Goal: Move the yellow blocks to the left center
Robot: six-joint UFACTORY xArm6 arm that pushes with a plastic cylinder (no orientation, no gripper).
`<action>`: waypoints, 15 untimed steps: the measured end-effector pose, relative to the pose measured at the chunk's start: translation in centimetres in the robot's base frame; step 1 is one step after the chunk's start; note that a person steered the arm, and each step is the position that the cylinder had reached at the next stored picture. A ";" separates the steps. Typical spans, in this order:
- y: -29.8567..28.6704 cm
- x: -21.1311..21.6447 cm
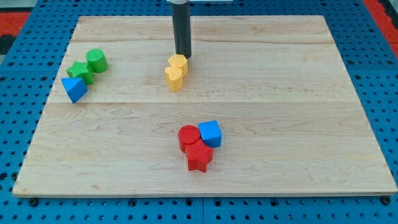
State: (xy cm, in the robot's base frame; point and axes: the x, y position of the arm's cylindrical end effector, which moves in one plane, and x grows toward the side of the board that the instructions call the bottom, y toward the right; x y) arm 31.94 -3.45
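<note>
Two yellow blocks sit touching near the board's upper middle: a yellow hexagon-like block point(178, 63) and a yellow heart-like block point(175, 77) just below it. My tip point(183, 56) stands right at the upper right edge of the upper yellow block, touching or nearly touching it. The rod rises straight to the view's top.
A green cylinder point(96, 60), a green star point(81, 71) and a blue triangle point(74, 88) cluster at the view's left. A red cylinder point(188, 135), a red star point(199, 155) and a blue cube point(210, 132) cluster at lower middle. The wooden board point(298, 93) ends in blue pegboard.
</note>
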 end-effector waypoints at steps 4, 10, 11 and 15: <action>-7.5 2.9; 1.8 3.9; -0.4 6.0; -6.4 10.9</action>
State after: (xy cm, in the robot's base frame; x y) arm 42.84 -9.81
